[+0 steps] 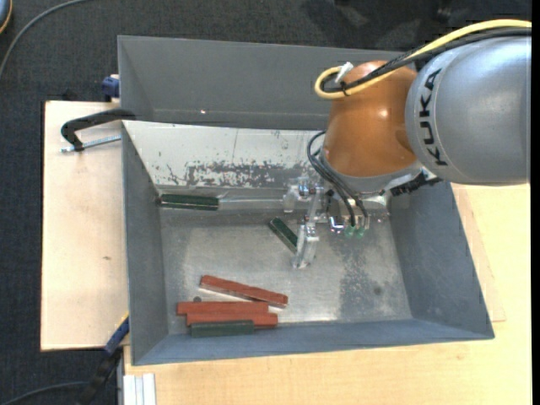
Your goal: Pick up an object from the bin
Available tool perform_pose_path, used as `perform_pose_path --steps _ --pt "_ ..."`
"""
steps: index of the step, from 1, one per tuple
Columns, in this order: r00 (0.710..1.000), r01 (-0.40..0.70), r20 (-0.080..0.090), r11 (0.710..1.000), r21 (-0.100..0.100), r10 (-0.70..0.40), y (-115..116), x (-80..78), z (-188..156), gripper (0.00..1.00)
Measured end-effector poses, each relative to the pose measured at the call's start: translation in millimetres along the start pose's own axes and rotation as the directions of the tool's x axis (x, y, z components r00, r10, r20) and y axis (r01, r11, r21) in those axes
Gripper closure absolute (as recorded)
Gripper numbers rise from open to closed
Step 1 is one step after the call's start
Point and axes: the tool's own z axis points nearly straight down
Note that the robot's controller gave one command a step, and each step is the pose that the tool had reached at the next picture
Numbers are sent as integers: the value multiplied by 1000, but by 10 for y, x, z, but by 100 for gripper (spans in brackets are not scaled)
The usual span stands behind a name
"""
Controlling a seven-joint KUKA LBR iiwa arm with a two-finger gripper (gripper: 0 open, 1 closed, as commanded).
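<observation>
My gripper (303, 255) hangs below the orange wrist cover, low over the bin floor a little right of centre. A short dark green bar (283, 233) lies slanted just left of it, close to or touching the gripper's metal; whether it is gripped I cannot tell. A second dark green bar (190, 201) lies flat along the foot of the back wall at the left.
Near the front wall lie a slanted red bar (244, 290), and two more red bars (228, 312) and a dark green bar (222, 328) packed side by side. The arm reaches in over the right rim.
</observation>
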Motion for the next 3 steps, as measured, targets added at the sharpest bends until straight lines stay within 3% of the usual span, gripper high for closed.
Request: perform_pose_path --steps 1,2,3 --pt "996 -91 -4 996 3 91 -551 -344 827 0" --pt "1000 -13 -2 1000 0 13 -337 -46 880 0" --pt "1000 -15 -1 1000 0 15 -345 -51 882 100"
